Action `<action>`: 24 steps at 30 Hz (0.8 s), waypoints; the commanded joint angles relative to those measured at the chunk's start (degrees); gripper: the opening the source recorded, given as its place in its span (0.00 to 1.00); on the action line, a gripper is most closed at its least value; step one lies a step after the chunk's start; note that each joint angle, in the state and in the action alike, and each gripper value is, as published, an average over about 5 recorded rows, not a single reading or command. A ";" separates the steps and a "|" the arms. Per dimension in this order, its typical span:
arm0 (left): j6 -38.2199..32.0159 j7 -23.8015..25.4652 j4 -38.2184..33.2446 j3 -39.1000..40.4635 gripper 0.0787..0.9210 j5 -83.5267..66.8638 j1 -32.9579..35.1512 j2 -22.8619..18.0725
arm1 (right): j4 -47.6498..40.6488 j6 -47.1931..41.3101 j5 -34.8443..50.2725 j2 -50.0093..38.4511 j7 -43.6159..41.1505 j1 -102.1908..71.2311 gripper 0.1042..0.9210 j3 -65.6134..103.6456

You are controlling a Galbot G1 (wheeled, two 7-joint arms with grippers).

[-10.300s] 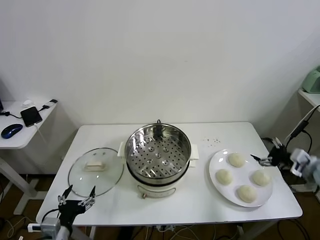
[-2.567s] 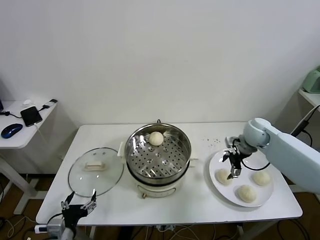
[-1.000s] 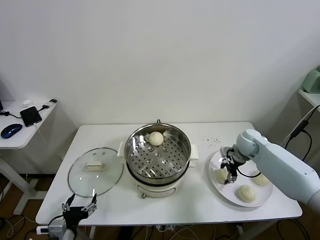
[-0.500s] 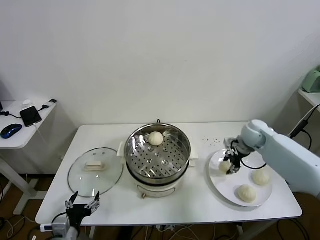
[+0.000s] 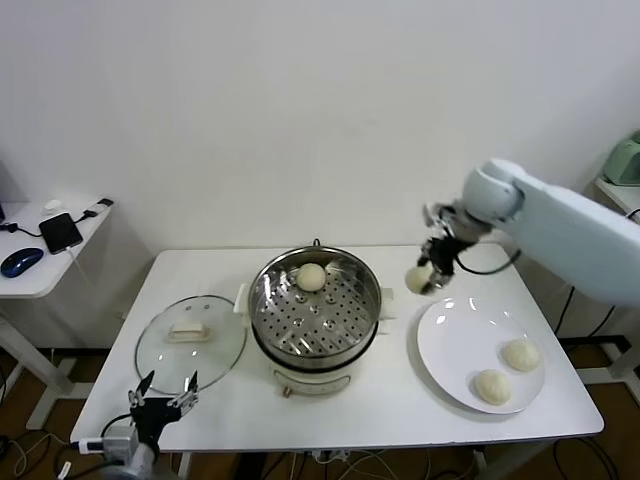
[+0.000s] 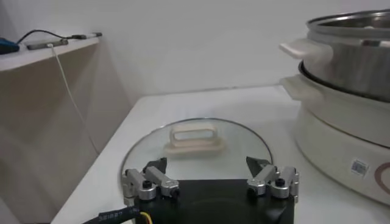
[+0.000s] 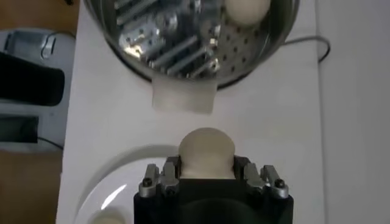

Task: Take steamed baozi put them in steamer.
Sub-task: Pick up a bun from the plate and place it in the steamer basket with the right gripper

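Observation:
My right gripper (image 5: 428,272) is shut on a cream-white baozi (image 5: 418,280) and holds it in the air between the white plate (image 5: 455,345) and the steamer (image 5: 316,308). In the right wrist view the baozi (image 7: 206,152) sits between the jaws of the gripper (image 7: 207,176), above the table beside the steamer's handle (image 7: 184,97). One baozi (image 5: 313,277) lies on the perforated tray at the steamer's back; it also shows in the right wrist view (image 7: 247,9). Two baozi (image 5: 521,354) (image 5: 491,387) lie on the plate. My left gripper (image 5: 162,392) is open, low at the table's front left.
The glass lid (image 5: 191,343) with a cream handle lies flat left of the steamer; it shows in the left wrist view (image 6: 195,146) just beyond the left gripper (image 6: 210,176). A side table (image 5: 40,262) with a phone and a mouse stands at far left.
My right gripper has lifted a baozi off the plate and carried it up and left toward the steamer. The plate now holds two baozi. The left arm has barely moved.

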 commanded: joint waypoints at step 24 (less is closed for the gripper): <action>0.11 0.11 0.25 0.50 0.88 -2.18 -1.48 -0.70 | -19.87 -11.99 11.25 36.67 11.45 -1.79 0.57 -11.75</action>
